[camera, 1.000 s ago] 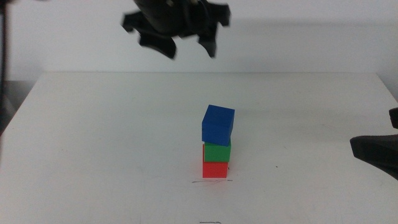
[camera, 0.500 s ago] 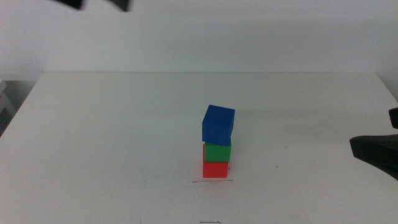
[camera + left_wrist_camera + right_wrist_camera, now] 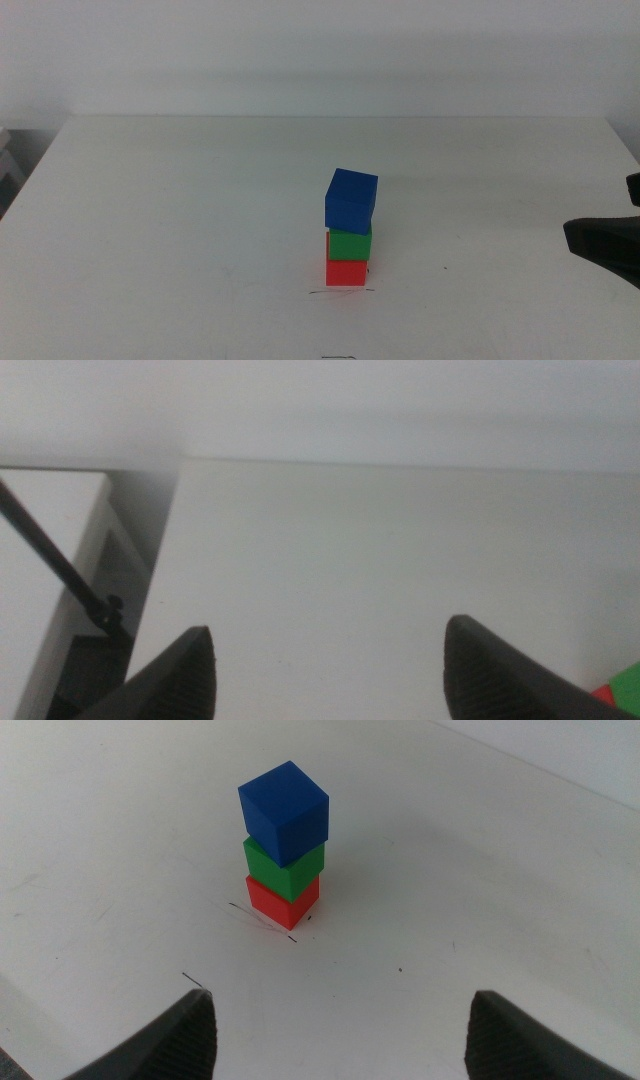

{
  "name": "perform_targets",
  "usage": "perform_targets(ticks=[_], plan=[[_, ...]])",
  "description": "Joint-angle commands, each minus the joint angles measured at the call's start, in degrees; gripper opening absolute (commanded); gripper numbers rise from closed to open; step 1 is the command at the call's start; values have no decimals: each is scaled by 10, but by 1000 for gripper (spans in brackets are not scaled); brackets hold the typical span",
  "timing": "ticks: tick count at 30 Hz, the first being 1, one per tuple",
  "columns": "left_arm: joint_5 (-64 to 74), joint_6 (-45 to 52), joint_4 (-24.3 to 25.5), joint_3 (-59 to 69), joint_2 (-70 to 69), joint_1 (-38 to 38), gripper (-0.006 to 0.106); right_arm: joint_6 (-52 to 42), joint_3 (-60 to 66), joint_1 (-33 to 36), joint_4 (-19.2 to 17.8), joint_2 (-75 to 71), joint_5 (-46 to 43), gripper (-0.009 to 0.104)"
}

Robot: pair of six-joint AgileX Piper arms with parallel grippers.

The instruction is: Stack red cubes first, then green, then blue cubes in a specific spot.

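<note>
The three cubes stand as one tower on the white table. The red cube (image 3: 346, 272) is at the bottom, the green cube (image 3: 350, 244) sits on it, and the blue cube (image 3: 351, 199) is on top, turned a little askew. A thin scribbled line (image 3: 340, 292) marks the spot at the red cube's front edge. In the right wrist view the blue cube (image 3: 285, 810), green cube (image 3: 285, 868) and red cube (image 3: 283, 900) stand well ahead of my open, empty right gripper (image 3: 340, 1030). My left gripper (image 3: 330, 660) is open and empty, out of the middle view.
My right arm's dark body (image 3: 602, 243) waits at the middle view's right edge. Beyond the table's left edge, the left wrist view shows a white shelf and a dark rod (image 3: 60, 575). A small dark mark (image 3: 338, 356) lies near the table's front edge.
My left gripper, high above the tower a second ago, has moved up and left out of the middle view. The tower and the right arm have not moved.
</note>
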Motion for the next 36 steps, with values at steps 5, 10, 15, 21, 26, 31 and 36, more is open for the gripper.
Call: perform_targets(ticks=[5, 10, 15, 21, 26, 31, 36], plan=[[-55, 1, 8, 16, -59, 6, 75, -4, -16, -5, -1, -3, -36, 63], [-56, 1, -9, 16, -66, 6, 75, -4, -16, -5, -1, -3, -36, 63], [-56, 1, -12, 16, -62, 6, 75, -4, -16, -5, -1, -3, -36, 63], [-56, 1, -12, 17, -73, 6, 75, -4, -16, -5, -1, -3, -36, 63], [-69, 1, -13, 41, -86, 6, 75, -4, -16, -5, -19, -5, -39, 63], [-140, 1, -13, 131, -163, 6, 75, -4, 22, -25, -9, -34, -101, 63], [-231, 1, -13, 256, -262, 6, 75, -4, 150, -77, -5, -107, -211, 63]])
